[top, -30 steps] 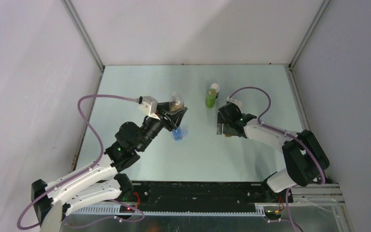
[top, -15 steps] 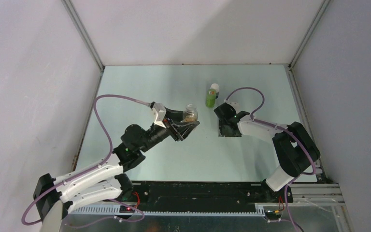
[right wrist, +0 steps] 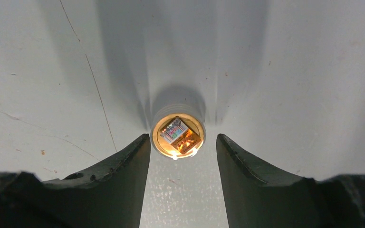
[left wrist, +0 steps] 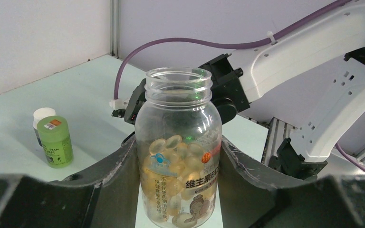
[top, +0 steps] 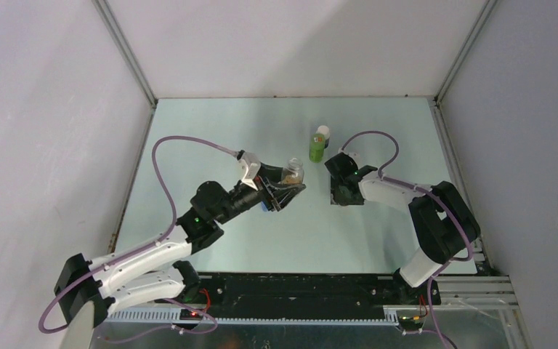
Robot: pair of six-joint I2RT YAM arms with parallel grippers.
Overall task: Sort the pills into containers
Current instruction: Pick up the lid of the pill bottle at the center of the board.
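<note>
Showing an open, uncapped mouth, the clear bottle (left wrist: 178,109) is roughly half full of amber softgels and carries a printed label on its front. It is held up over the middle of the table (top: 211,138), clamped at its sides by both fingers of the left gripper (left wrist: 178,149), which stands about half open. The right gripper (right wrist: 183,138) points straight down, jaws part open astride a small round cap (right wrist: 177,135) lying on the table. One finger meets the cap's rim and the other stands just clear. A green bottle (top: 317,149) stands nearby.
</note>
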